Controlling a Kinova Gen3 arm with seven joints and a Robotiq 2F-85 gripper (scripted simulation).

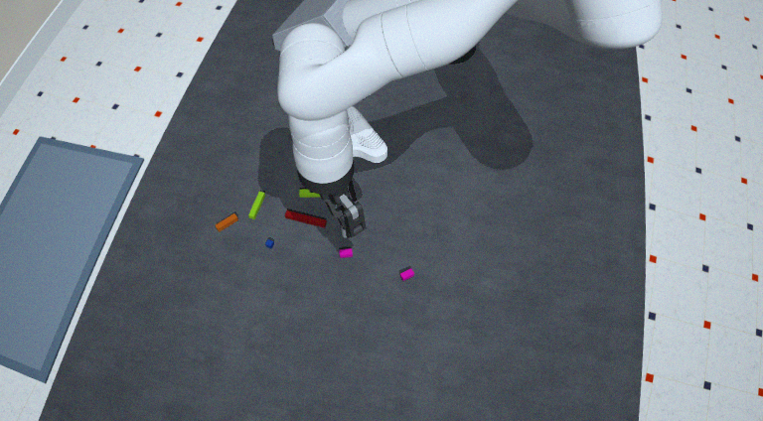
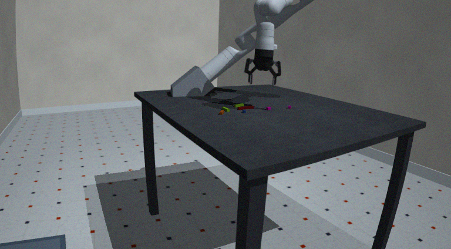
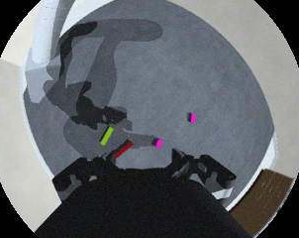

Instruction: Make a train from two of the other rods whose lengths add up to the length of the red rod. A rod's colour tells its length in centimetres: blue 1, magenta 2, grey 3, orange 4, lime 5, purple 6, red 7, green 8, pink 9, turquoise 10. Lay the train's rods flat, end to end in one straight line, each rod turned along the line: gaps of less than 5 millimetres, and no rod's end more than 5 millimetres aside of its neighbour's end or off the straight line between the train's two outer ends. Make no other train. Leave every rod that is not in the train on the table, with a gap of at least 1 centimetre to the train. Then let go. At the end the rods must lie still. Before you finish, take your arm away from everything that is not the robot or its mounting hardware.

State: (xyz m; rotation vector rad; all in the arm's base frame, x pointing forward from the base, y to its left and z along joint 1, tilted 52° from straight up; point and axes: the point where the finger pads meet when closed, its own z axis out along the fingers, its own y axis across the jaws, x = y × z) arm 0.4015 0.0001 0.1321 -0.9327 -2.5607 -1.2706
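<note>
The red rod (image 1: 305,217) (image 2: 245,107) (image 3: 124,149) lies flat on the table. One lime rod (image 1: 308,193) (image 2: 238,105) (image 3: 107,136) lies behind it, partly hidden by the arm in the top view. Another lime rod (image 1: 256,205) (image 2: 225,109) lies to its left. One magenta rod (image 1: 345,252) (image 2: 268,108) (image 3: 158,143) lies just right of the red rod, and a second magenta rod (image 1: 406,273) (image 2: 289,107) (image 3: 192,118) farther right. All lie apart. My gripper (image 2: 262,83) (image 3: 144,156) is open and empty, high above the table.
An orange rod (image 1: 227,221) (image 2: 221,112) lies at the far left of the group. A small blue rod (image 1: 269,242) (image 2: 243,111) lies in front of the red rod's left end. The dark table (image 1: 450,338) (image 2: 299,133) bears the arm's grey base (image 1: 315,11) (image 2: 191,83) at the back.
</note>
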